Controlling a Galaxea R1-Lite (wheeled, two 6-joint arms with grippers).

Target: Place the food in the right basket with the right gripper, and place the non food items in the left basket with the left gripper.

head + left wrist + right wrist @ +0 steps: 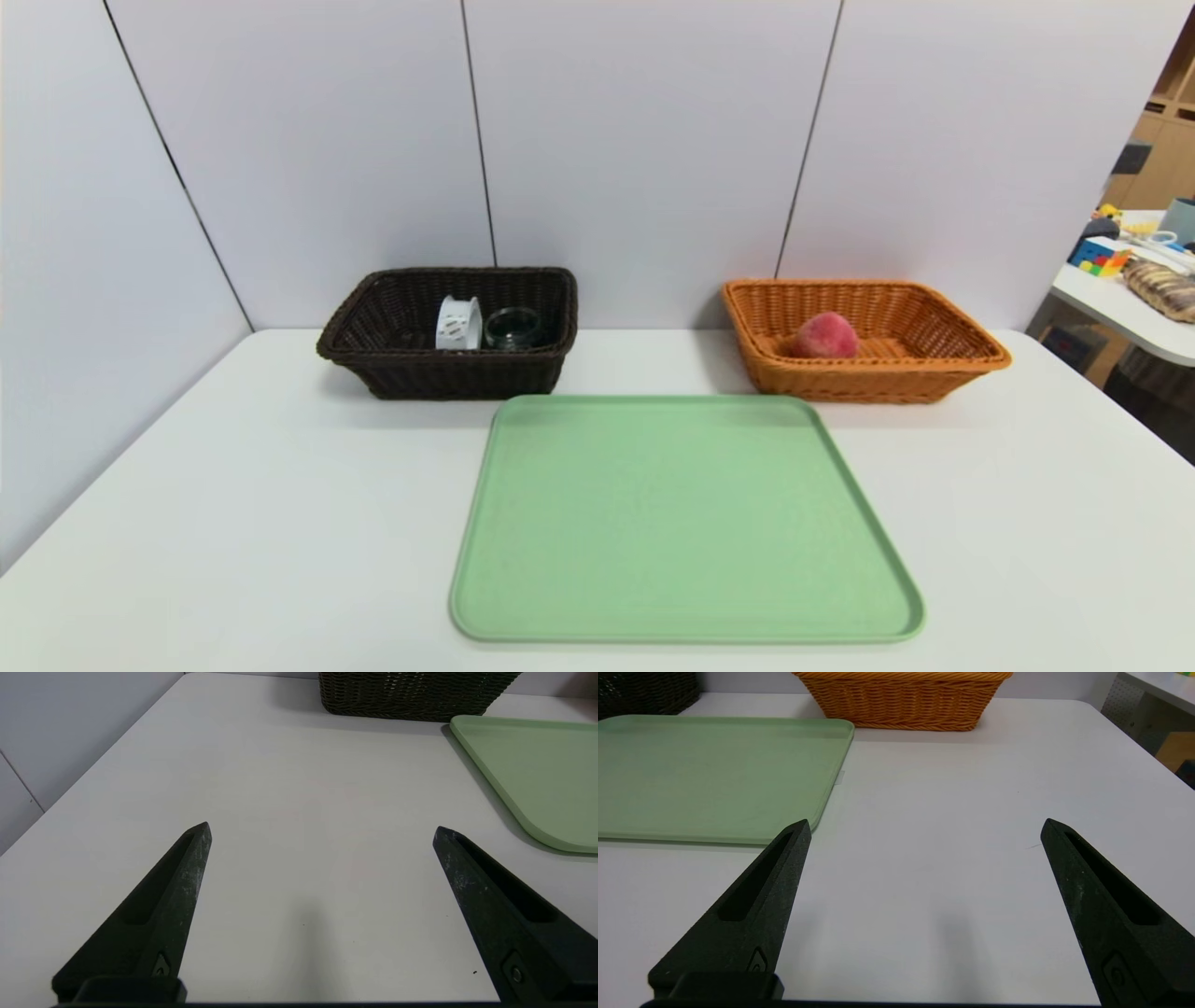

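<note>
Fuzzy pinkish-red, the peach [827, 336] lies inside the orange-tan wicker basket [868, 385], toward that basket's left end. Over in the dark brown wicker basket [457, 378], well apart from the orange-tan one, sit the white slotted plastic ring [457, 325] and the clear glass cup [512, 329]. The ring stands on its edge, its face turned partly sideways, and the cup is just beside it on the right, nearer that basket's right end

Both baskets rest on the white bench [280, 523], near the pale wall panels [644, 140] at its far side. In front of them and between them lies the green rectangular tray [681, 523], flat on the bench and bare inside its raised rim

The left gripper [322, 833] hangs over the bench to the left of the tray, its jaws spread wide with nothing between them. The right gripper [927, 826] is over the bench by the tray's right side, its jaws likewise wide apart and holding nothing. Past the bench's right edge, a colourful puzzle cube [1102, 257] sits on another white surface [1125, 313]
</note>
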